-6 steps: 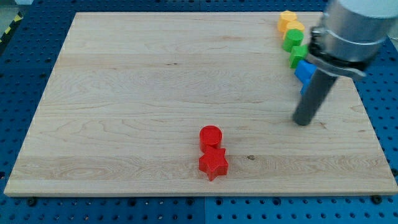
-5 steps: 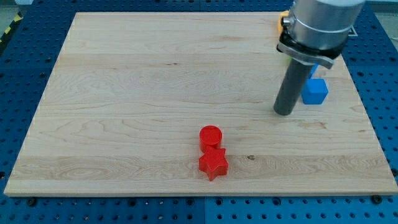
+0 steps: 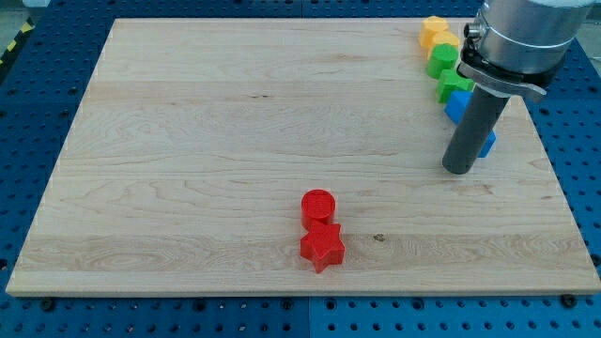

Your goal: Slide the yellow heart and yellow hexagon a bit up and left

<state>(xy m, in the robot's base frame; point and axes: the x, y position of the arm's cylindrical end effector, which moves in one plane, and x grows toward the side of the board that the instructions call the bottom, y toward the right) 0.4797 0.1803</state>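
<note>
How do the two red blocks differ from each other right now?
The red cylinder has a round top; the red star has points. The red cylinder lies nearer the view's top, the red star just below it, apparently touching. Both are red and far from my tip.

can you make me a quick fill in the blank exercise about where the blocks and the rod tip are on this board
1. The red cylinder sits just above the red ____ near the view's bottom.
2. My tip rests toward the view's ____ side of the board.
3. The two yellow blocks sit at the view's top ____ corner.
4. Directly below the yellow blocks come two ____ blocks.

Missing words: star; right; right; green
</note>
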